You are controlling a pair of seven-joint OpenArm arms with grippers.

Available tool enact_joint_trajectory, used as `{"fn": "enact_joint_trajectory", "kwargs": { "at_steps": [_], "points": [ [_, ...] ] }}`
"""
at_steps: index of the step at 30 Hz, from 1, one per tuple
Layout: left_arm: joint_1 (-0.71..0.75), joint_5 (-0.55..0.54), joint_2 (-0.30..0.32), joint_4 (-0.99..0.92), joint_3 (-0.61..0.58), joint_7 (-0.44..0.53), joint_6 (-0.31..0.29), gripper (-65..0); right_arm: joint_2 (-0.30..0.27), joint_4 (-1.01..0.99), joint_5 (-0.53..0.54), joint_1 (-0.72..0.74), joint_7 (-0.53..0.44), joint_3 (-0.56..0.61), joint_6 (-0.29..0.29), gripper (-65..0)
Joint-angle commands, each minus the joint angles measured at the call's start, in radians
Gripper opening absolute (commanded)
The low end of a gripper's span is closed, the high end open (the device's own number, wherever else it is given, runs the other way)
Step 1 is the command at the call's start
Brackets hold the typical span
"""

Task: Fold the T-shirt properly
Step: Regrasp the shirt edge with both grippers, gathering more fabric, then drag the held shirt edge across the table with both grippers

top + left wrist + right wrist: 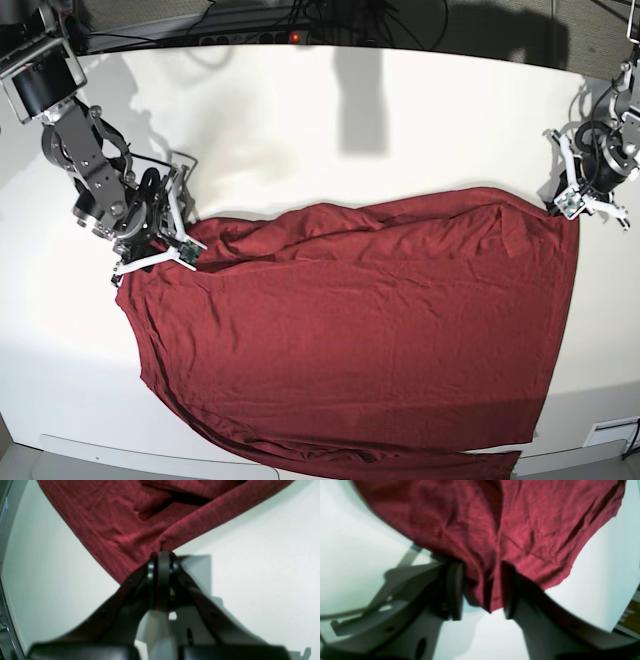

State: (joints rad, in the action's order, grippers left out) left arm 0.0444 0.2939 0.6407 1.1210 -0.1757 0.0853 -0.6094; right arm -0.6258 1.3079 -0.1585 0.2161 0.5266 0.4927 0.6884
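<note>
The T-shirt (350, 340) lies spread wide across the white table (300, 130), filling the lower half of the base view from roughly nine o'clock round to three, its hem spilling toward the table edge at six. Over at three o'clock the left gripper (578, 205) sits right on the cloth's corner, and the left wrist view settles it: jaws pressed together with a pinch of maroon fabric bunched between them, the shirt fanning away toward twelve. At nine o'clock the right gripper (165, 250) is at the opposite corner. From its own wrist camera the fingers (455, 590) stand apart with a hanging fold of cloth between them, not yet clamped that I can see.

This fabric looks thin, soft and light. It wrinkles at every touch, so I'd judge it will drape and sag rather than hold any shape, and a shallow pinch could slip. Best holds are the corners and seamed edges, both arms lifting together to keep the cloth taut.
</note>
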Motion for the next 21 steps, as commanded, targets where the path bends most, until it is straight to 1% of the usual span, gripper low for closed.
{"fn": "enact_joint_trajectory", "kwargs": {
  "at_steps": [1, 4, 5, 8, 10, 13, 15, 17, 19, 21],
  "points": [
    [0.022, 0.044, 0.006, -0.015, -0.009, -0.093, -0.072, -65.0, -0.003, -0.014, 0.001, 0.014, 0.016, 0.0, 0.01, -44.9],
    [0.022, 0.044, 0.006, -0.015, -0.009, -0.095, -0.072, -65.0, 0.006, -0.032, 0.0, 0.022, 0.02, 0.0, 0.01, -45.8],
    [0.022, 0.043, 0.006, -0.015, -0.009, -0.098, -0.072, -65.0, 0.008, -0.032, 0.0, 0.022, 0.02, 0.0, 0.01, -49.2],
    [0.022, 0.021, 0.006, -0.015, -0.01, -0.101, -0.072, -65.0, 0.008, -0.032, -0.002, 0.022, 0.027, 0.0, 0.01, -64.4],
    [0.022, -0.019, 0.006, -0.015, -0.009, -0.1, -0.072, -65.0, 0.008, -0.032, -0.019, 0.022, 0.027, 0.0, 0.01, -65.0],
    [0.025, -0.109, 0.008, -0.015, -0.008, -0.107, -0.072, -65.0, 0.002, -0.03, -0.017, 0.021, 0.027, -0.002, 0.01, -65.0],
    [0.028, -0.198, 0.014, -0.014, -0.008, -0.142, -0.072, -65.0, -0.018, -0.016, 0.034, 0.014, 0.027, -0.002, 0.01, -65.0],
    [0.04, -0.285, 0.029, -0.007, -0.008, -0.186, -0.073, -65.0, -0.064, 0.014, 0.117, -0.003, 0.026, -0.002, 0.01, -65.0],
    [0.073, -0.338, 0.052, 0.014, -0.008, -0.193, -0.073, -65.0, -0.124, 0.059, 0.187, -0.034, 0.006, -0.002, 0.01, -65.0],
    [0.113, -0.37, 0.078, 0.049, -0.008, -0.192, -0.072, -65.0, -0.172, 0.101, 0.204, -0.067, 0.008, -0.002, 0.01, -65.0]
  ]
}}
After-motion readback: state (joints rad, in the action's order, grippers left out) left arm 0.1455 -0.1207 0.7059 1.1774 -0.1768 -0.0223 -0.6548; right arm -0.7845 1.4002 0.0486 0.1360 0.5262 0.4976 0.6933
